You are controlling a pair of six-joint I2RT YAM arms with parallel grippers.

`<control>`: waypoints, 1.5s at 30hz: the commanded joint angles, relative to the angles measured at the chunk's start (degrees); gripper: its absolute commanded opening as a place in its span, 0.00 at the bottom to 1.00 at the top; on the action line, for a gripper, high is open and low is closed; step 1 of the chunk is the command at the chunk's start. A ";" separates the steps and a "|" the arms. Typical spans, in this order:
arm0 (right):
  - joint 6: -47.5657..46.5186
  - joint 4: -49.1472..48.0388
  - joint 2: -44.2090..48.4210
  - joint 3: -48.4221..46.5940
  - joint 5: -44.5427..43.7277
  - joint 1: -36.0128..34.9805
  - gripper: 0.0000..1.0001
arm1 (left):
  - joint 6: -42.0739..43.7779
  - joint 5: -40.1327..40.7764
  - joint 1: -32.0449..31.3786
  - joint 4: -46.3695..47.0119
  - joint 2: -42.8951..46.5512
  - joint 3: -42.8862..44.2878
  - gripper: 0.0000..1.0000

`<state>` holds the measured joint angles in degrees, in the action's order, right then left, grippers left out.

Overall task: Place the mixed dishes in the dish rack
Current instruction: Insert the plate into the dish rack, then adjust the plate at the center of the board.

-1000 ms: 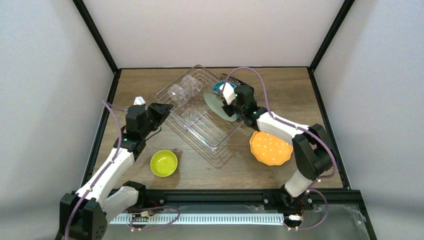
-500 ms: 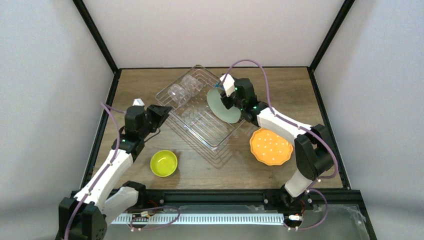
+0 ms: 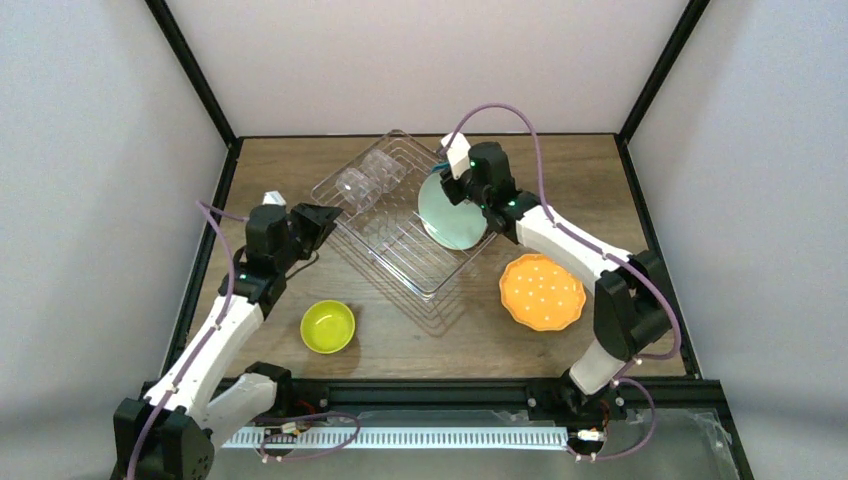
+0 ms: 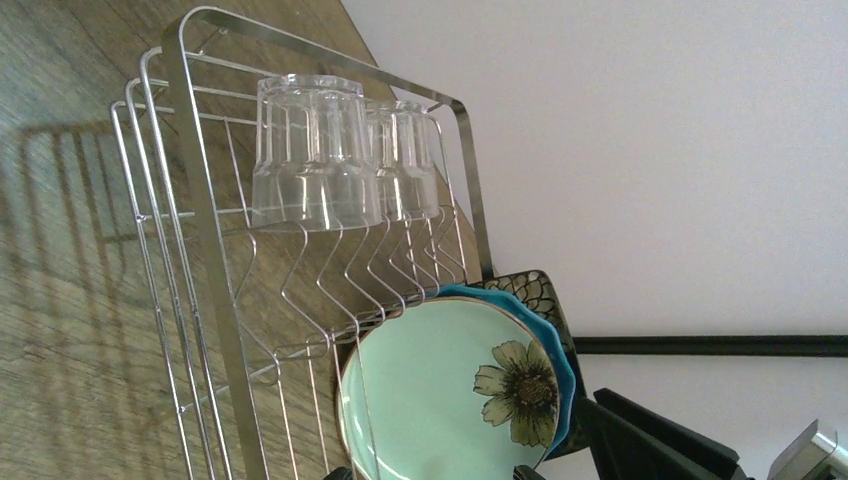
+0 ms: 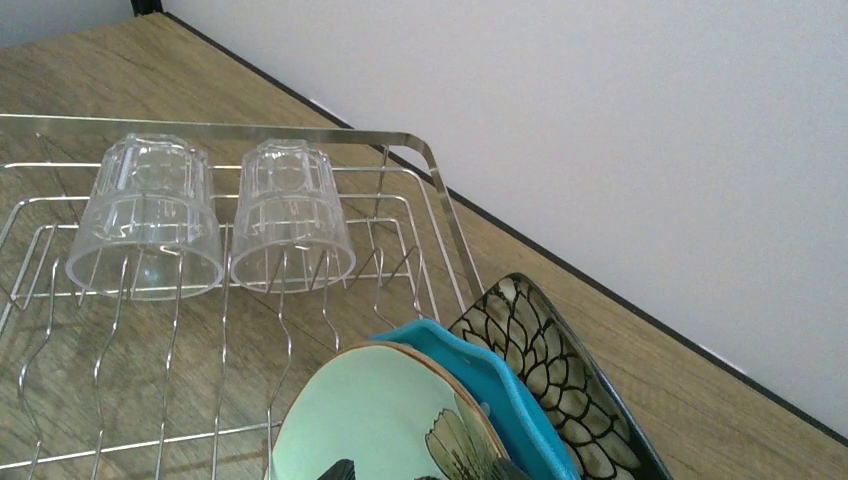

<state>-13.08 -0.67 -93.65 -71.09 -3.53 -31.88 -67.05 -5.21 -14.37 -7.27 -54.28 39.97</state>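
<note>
The silvery wire dish rack [image 3: 400, 240] lies diagonally at mid table. My right gripper [image 3: 463, 190] is open at the rim of the round mint flower plate [image 3: 452, 212], which leans among the prongs at the rack's far right end. In the right wrist view the mint plate [image 5: 380, 420] stands in front of the teal plate [image 5: 505, 395] and the black square floral plate [image 5: 555, 370]. Two clear glasses [image 3: 352, 183] [image 3: 383, 165] sit upside down in the rack. My left gripper [image 3: 322, 220] is open and empty at the rack's left edge. The yellow-green bowl [image 3: 328, 326] and the orange dotted plate [image 3: 541, 291] lie on the table.
The rack's rim [image 4: 200, 200] runs across the left wrist view with the glasses [image 4: 315, 155] behind it. Black frame posts and pale walls enclose the wooden table [image 3: 600, 170]. The bowl is left of the rack's near corner, the orange plate to its right.
My right gripper has swung the mint plate further back and less upright, against the plates at the rack's far right end. My left arm has drawn back slightly to the left.
</note>
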 commanded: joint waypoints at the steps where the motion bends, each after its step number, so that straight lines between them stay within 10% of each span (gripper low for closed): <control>1: 1.65 2.75 2.36 -0.54 -1.88 -0.37 0.77 | 0.72 -0.66 0.35 -1.58 -0.84 1.42 0.92; 20: 25.99 20.62 12.55 3.64 -24.99 1.09 0.86 | 4.86 -6.60 -5.69 -1.37 -3.08 3.98 0.95; 45: 47.39 32.44 18.93 16.16 -8.30 30.70 0.88 | 17.49 2.52 -42.73 -10.78 -40.71 29.94 0.98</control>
<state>32.14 31.31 -77.19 -56.05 -13.21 -4.08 -52.23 -4.29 -54.26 -16.10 -90.59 66.67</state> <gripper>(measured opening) 0.874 0.975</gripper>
